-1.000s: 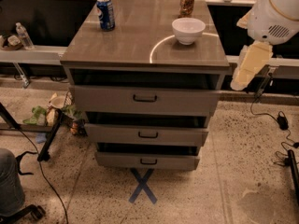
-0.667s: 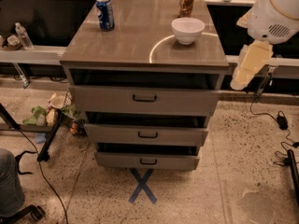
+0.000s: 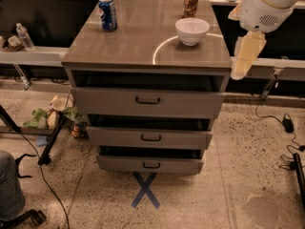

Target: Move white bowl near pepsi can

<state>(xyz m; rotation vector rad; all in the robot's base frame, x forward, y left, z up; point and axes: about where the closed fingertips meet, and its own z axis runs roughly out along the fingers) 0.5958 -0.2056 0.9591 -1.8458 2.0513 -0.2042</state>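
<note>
Cream end effector (image 3: 245, 58) hangs pointing down beside cabinet (image 3: 138, 46) edge, near white bowl (image 3: 192, 30); fully open.

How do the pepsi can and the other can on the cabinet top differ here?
The pepsi can is blue with white and red marks; the brownish-orange can is amber-toned. The pepsi can stands back left on the cabinet top, far from the white bowl; the brownish-orange can stands back right, just behind the bowl. Both stand upright. The tool hangs beyond the cabinet's right edge, touching neither.
</note>
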